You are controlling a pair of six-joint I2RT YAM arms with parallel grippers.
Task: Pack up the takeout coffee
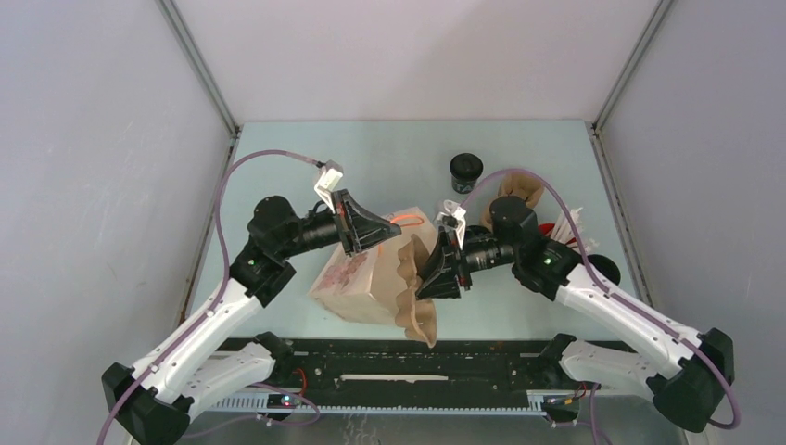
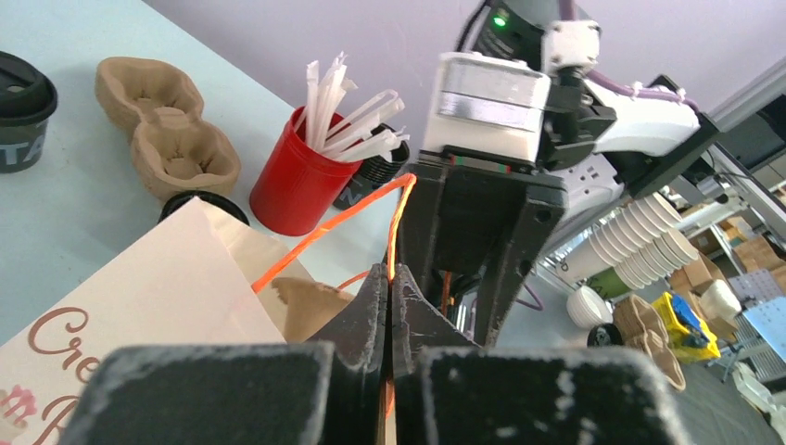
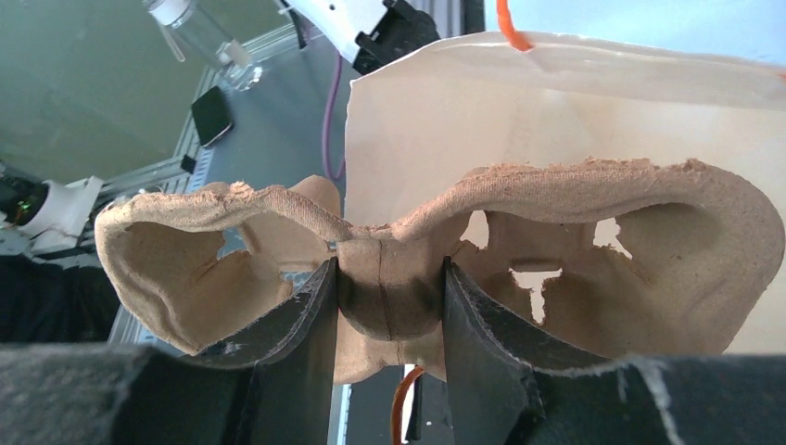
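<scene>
A: Two grippers at the paper bag [image 1: 371, 298]. Left gripper [image 2: 389, 278]?
B: Pressed together, pinching the bag's orange handle [image 2: 400, 218] just above the bag's open top.
A: Right gripper [image 3: 386, 278]?
B: Half spread, clamped on the middle ridge of a brown pulp carrier [image 3: 649, 241]. Held up at the right side of the bag, by its mouth. Outside it, not inside.
A: And the bag?
B: Held upright by its handle, pink lettering on its side.
A: Takeout coffee [image 1: 466, 171]?
B: Upright on the table, lid on, beyond the bag and to its right, well apart from it and from both grippers.
A: Anything else by the bag?
B: A second carrier [image 1: 521, 190] beyond the bag's right side, near the coffee. A red cup [image 2: 292, 185] of white sticks [image 2: 352, 102] farther right of the bag, standing upright.
</scene>
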